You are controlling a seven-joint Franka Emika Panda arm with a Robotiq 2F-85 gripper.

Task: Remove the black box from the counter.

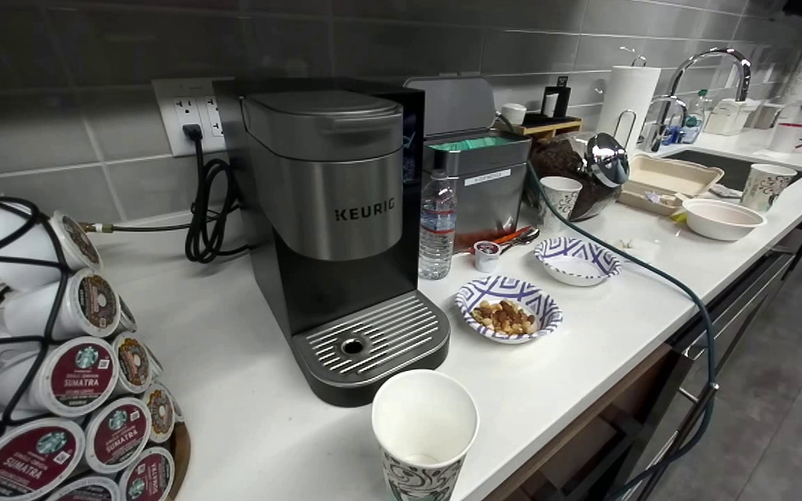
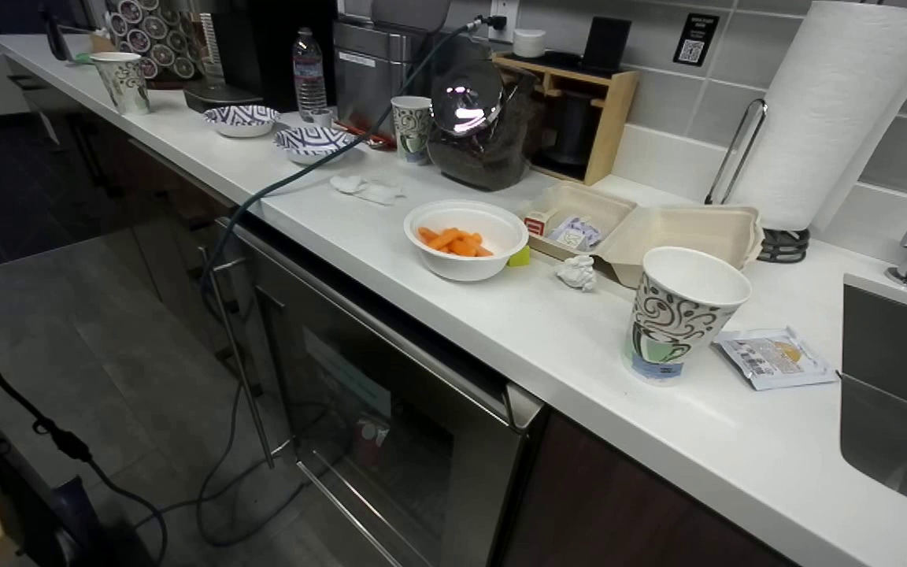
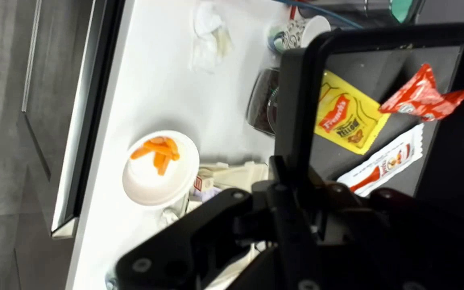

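The black box (image 3: 294, 112) fills the right side of the wrist view, very near the camera. It holds a yellow mustard packet (image 3: 349, 114), a red packet (image 3: 425, 96) and a white sauce packet (image 3: 385, 161). My gripper (image 3: 290, 175) is shut on one wall of the box, one finger on each side of it. The fingertips are dark and partly hidden. The white counter (image 3: 236, 104) shows below and behind the box. The counter also shows in both exterior views (image 1: 255, 431) (image 2: 501, 335). The box and my gripper are out of view there.
On the counter stand a Keurig machine (image 1: 345, 181), a bowl of carrots (image 2: 465, 236), patterned bowls (image 1: 512, 309), paper cups (image 2: 682, 315), a dark jar (image 2: 485, 150) and an open takeout container (image 2: 682, 228). A cable (image 1: 700, 299) hangs over the front edge. A sink (image 2: 894, 378) is set in the counter.
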